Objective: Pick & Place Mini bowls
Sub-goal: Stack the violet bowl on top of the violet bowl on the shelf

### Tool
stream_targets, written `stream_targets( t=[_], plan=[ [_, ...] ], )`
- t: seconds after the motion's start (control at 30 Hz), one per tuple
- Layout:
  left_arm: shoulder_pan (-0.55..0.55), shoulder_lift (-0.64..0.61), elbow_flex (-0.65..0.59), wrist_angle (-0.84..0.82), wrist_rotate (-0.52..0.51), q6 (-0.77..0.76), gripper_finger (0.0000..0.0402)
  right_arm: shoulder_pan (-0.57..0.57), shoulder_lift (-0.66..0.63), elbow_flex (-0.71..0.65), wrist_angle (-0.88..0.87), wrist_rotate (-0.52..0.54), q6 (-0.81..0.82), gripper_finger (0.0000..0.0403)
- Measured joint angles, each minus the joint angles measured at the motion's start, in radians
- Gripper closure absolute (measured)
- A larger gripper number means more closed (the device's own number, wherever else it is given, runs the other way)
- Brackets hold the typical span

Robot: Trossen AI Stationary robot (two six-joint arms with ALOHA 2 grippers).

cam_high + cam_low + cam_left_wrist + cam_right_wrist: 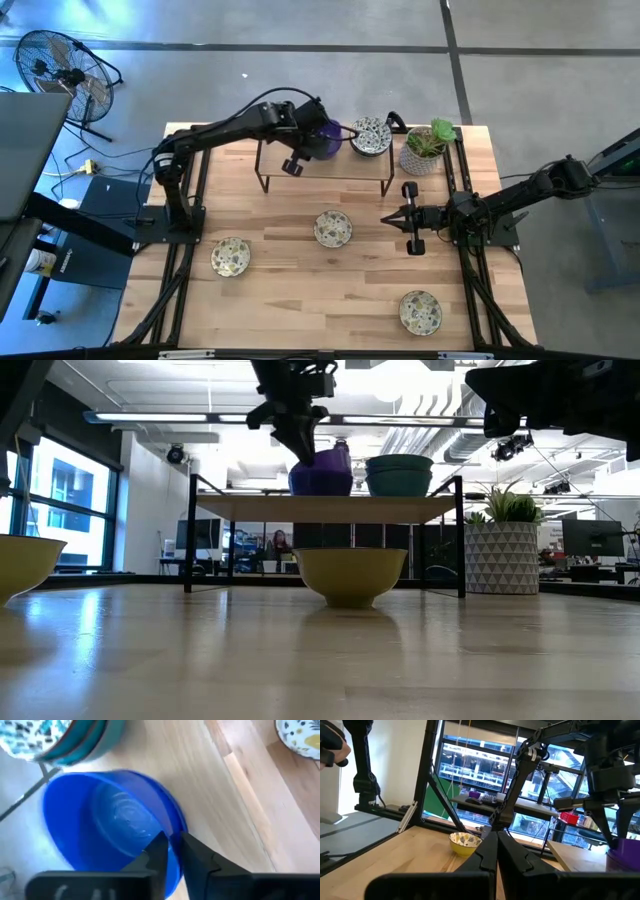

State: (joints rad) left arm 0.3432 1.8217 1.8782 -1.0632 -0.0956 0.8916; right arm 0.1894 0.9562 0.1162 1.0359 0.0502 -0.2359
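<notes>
The glossy purple mini bowl [325, 139] sits on a low raised shelf [325, 170] with thin dark metal legs at the far side of the pale wooden surface [330, 290]. The left gripper [316, 130] is at this bowl: the left wrist view shows its two dark fingers [159, 851] narrowly parted astride the bowl's rim [172, 847], one inside and one outside, which the high view cannot resolve. Just right of it on the shelf stands a cream floral-patterned mini bowl [371, 136]; the low view shows it as three teal-sided bowls stacked [399, 474], a detail lost from above. Three more patterned mini bowls rest on the surface: one in the middle [333, 228], one nearer and left [230, 257], one near right [420, 311]. A patterned pot with a green plant [428, 148] stands at the far right. The right gripper [388, 220] waits right of the middle bowl, fingers pressed together and empty, as the right wrist view shows [496, 851].
</notes>
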Motion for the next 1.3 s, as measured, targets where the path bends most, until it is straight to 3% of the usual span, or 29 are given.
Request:
stream_targets(
  t=[0.17,0.3,0.4,0.63,1.3],
  plan=[
    [0.004,-0.009,0.0,-0.036,-0.004,-0.005,0.0312,0.0,0.0,0.0,0.0,0.0,0.0,0.0403],
    [0.003,-0.008,0.0,-0.062,-0.004,0.001,0.0301,0.0,0.0,0.0,0.0,0.0,0.0,0.0403],
    [0.003,-0.008,0.0,-0.058,-0.004,0.001,0.0315,0.0,0.0,0.0,0.0,0.0,0.0,0.0403],
    [0.003,-0.008,0.0,-0.012,-0.003,0.001,0.0395,0.0,0.0,0.0,0.0,0.0,0.0,0.0403],
    [-0.004,-0.008,0.0,-0.059,-0.039,-0.018,0.0394,0.0,0.0,0.0,-0.005,0.0,-0.001,0.0403]
  ],
)
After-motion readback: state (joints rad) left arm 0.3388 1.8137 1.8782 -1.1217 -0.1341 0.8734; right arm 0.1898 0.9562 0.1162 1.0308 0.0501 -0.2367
